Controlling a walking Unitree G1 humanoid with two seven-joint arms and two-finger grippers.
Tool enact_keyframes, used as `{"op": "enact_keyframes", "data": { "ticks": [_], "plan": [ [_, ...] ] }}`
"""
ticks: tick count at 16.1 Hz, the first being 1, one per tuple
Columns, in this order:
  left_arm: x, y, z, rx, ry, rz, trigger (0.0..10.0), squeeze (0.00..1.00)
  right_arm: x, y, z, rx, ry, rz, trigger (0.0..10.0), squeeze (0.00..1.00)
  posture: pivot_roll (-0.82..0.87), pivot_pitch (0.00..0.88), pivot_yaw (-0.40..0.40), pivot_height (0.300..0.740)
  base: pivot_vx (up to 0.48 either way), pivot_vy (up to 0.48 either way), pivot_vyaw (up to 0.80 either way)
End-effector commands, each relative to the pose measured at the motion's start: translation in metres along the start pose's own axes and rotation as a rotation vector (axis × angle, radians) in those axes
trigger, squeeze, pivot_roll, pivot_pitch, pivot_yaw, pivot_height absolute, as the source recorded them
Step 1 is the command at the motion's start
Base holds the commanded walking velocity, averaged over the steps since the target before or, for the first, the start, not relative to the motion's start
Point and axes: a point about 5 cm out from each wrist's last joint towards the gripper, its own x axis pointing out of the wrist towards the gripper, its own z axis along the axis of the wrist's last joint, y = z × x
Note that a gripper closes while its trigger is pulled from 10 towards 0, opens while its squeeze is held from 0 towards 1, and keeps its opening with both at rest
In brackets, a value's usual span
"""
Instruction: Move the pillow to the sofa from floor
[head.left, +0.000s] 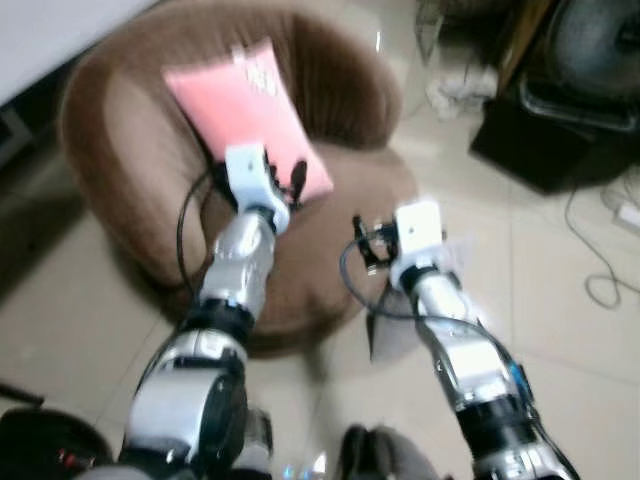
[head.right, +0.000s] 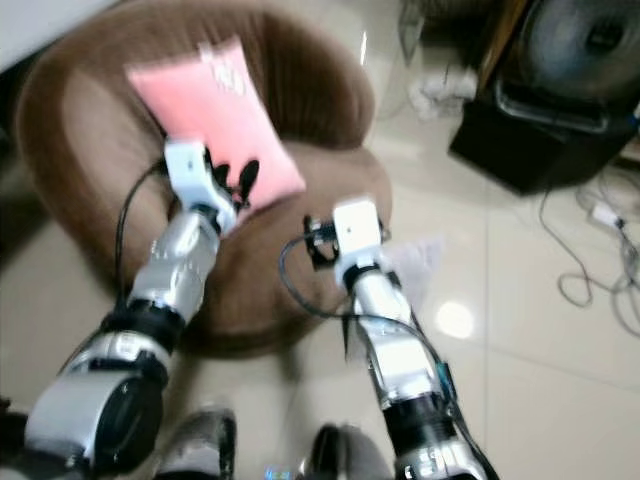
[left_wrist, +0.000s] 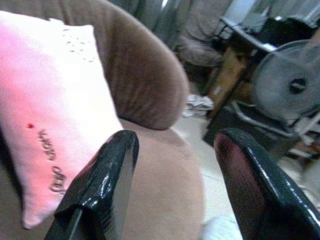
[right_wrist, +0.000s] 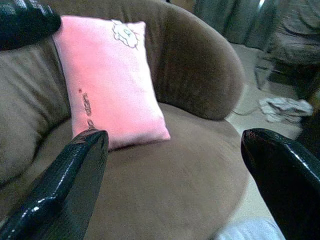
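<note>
The pink pillow (head.left: 248, 118) is already on the sofa (head.left: 130, 170), propped against the curved back cushion with its lower edge on the seat, so by the look of things the move is all but done. The left end effector (head.left: 285, 180) sits just at the pillow's lower corner with its two black fingers apart, holding nothing; the right end effector (head.left: 368, 243) hovers over the seat's front edge, fingers (right_wrist: 65, 185) also spread wide and empty. The likely trouble from here is in the retreat: the left fingers are close enough to the lower corner that pulling back carelessly could snag the fabric and drag the pillow toward the seat's front edge, or tip it off its lean. The head views show both arms, the pale tiled floor (head.left: 560, 300) and loose cables (head.left: 600, 270) beside the sofa. The left wrist view adds the stitched lettering on the pillow and a standing fan (left_wrist: 287, 87) beyond the sofa's arm; the right wrist view shows the whole pillow face and how it rests on the seat.
</note>
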Motion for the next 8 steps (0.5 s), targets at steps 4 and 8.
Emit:
{"op": "enact_keyframes", "data": {
  "ticks": [4,8],
  "plan": [
    [0.0026,-0.0079,0.0027,0.003,-0.003,-0.027,10.0,0.00,-0.0006,-0.0030,-0.0004,0.000,0.005,-0.016,10.0,0.00,0.05,0.200,-0.076,0.740,0.000,0.000,0.00],
    [0.0025,-0.0086,0.0023,0.002,-0.001,-0.030,10.0,0.00,-0.0008,-0.0030,-0.0008,0.001,0.006,-0.018,10.0,0.00,0.05,0.197,-0.075,0.740,0.000,0.000,0.00]
  ]
}}
